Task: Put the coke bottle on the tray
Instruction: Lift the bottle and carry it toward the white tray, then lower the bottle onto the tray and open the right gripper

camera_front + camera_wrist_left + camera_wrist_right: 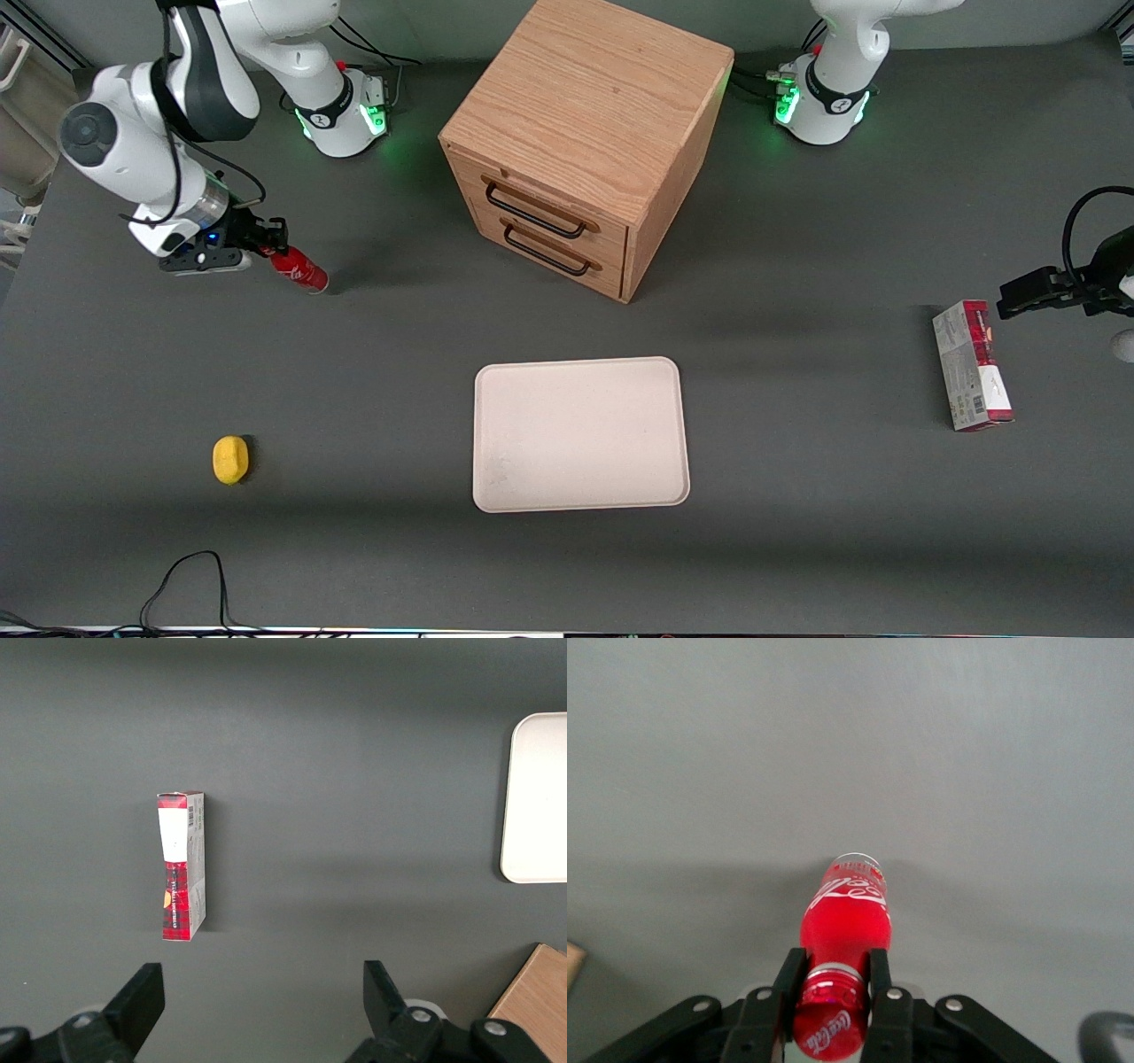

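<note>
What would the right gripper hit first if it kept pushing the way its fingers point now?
Probably the table. The gripper, shut on the coke bottle at its neck, points down along the bottle toward bare tabletop. The bottle's base would likely touch first; how high it hangs is unclear.

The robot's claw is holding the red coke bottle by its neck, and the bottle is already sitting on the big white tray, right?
Not quite. The gripper does hold the coke bottle by its neck, but the bottle is not on the tray. The front view shows it toward the working arm's end of the table, well away from the tray, which has nothing on it.
</note>
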